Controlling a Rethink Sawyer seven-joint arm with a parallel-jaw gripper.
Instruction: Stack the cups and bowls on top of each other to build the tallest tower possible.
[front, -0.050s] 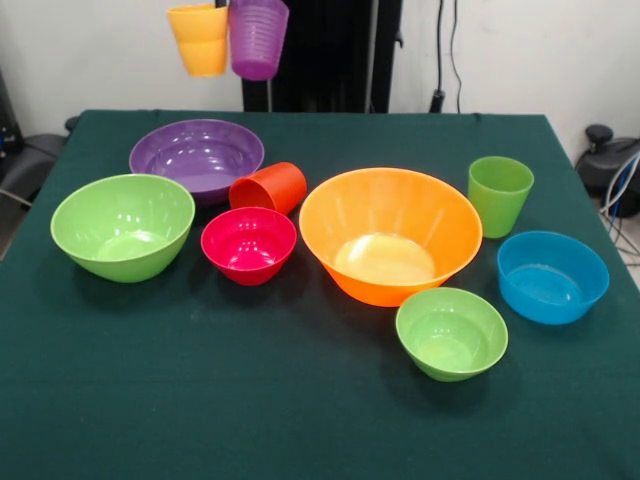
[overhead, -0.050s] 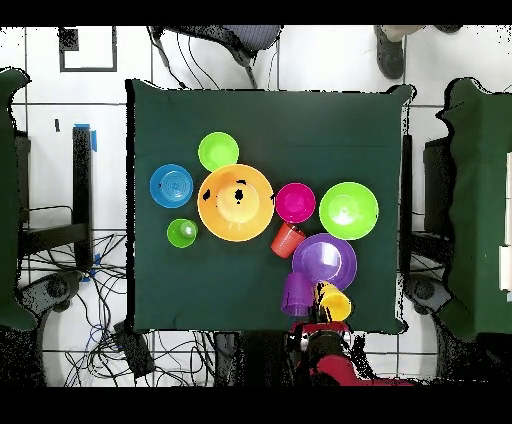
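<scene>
A yellow cup (front, -0.050s: 200, 38) (overhead, -0.050s: 336, 303) and a purple cup (front, -0.050s: 258, 38) (overhead, -0.050s: 298, 292) hang side by side in the air over the table's edge by the robot. Between them shows only a dark sliver of my gripper (front, -0.050s: 223, 5), closed on them. On the green cloth sit the purple bowl (front, -0.050s: 196, 155), large green bowl (front, -0.050s: 122, 225), pink-red bowl (front, -0.050s: 248, 243), large orange bowl (front, -0.050s: 390, 233), blue bowl (front, -0.050s: 552, 276) and small green bowl (front, -0.050s: 451, 332). An orange-red cup (front, -0.050s: 268, 188) lies on its side between purple and pink-red bowls. A green cup (front, -0.050s: 499, 194) stands upright. No tower shows.
The red and black arm (overhead, -0.050s: 325, 350) reaches in at the table's edge in the overhead view. Dark chairs (overhead, -0.050s: 45, 240) flank the table, and cables (overhead, -0.050s: 110, 320) trail on the tiled floor. Bare cloth (front, -0.050s: 250, 400) stretches along the table's camera side in the front view.
</scene>
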